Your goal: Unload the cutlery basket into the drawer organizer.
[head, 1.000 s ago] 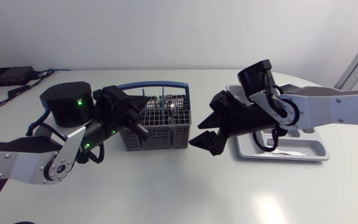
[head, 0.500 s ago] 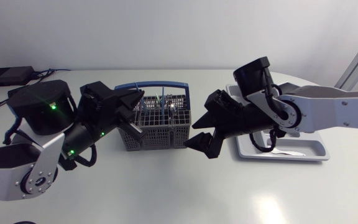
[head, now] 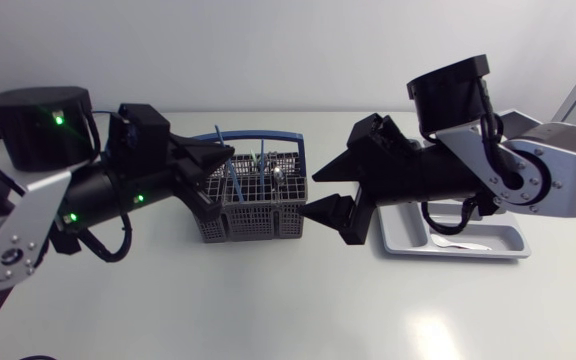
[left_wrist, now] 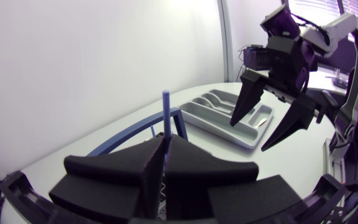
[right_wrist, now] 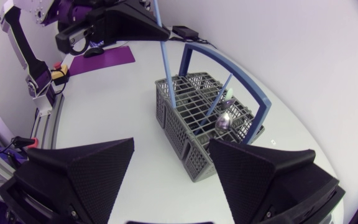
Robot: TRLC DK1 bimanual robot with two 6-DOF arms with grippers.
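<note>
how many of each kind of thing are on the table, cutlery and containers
cutlery basket: 1
drawer organizer: 1
blue-handled utensil: 2, one held in the left gripper, the other leaning in the basket
metal spoon: 1, in the basket
white utensil: 1, in the organizer
pale green utensil: 1, in the basket
total: 7

white table (head: 268, 300) | cutlery basket (head: 253, 215) mid | drawer organizer (head: 503, 240) beside it

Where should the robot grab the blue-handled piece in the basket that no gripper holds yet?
Probably its blue handle, from above: it pokes over the basket rim while the lower end is buried in the grid. The open right gripper is free.
</note>
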